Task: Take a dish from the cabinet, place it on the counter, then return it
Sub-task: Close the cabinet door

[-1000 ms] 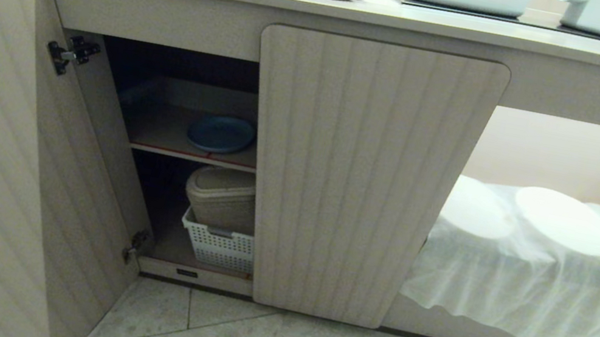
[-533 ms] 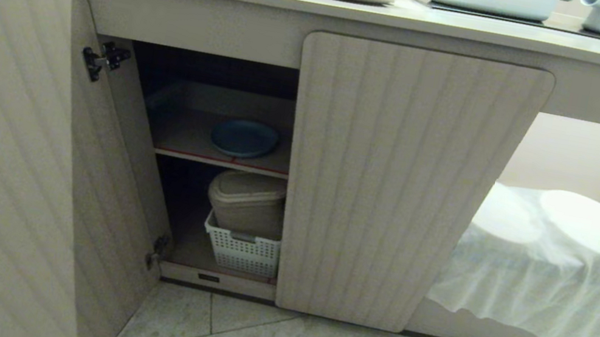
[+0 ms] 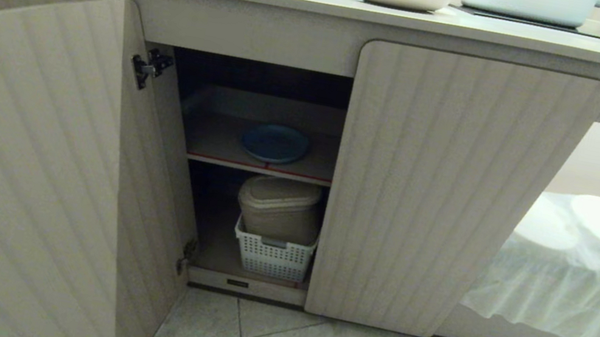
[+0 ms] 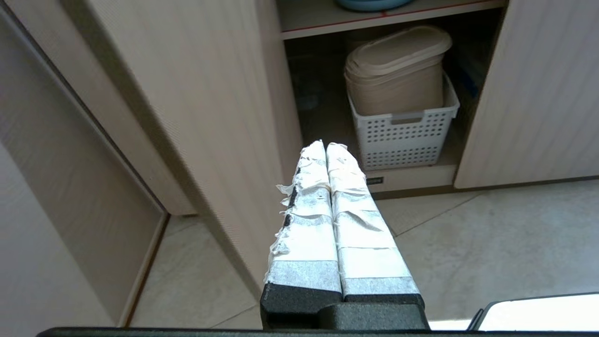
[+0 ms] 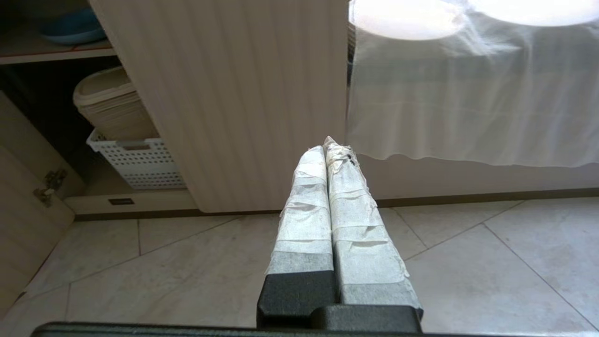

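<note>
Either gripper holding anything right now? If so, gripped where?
Nothing held. Left gripper and right gripper are both shut and empty above the floor; the dish sits on the cabinet shelf.

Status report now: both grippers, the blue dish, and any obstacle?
Left gripper shut, empty; right gripper shut, empty, both low before the cabinet. Dish on inner shelf. Left door open, right door closed; path clear.

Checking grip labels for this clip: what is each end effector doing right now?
Left end effector: closed, holding nothing, above the floor.
Right end effector: closed, holding nothing, above the floor.
</note>
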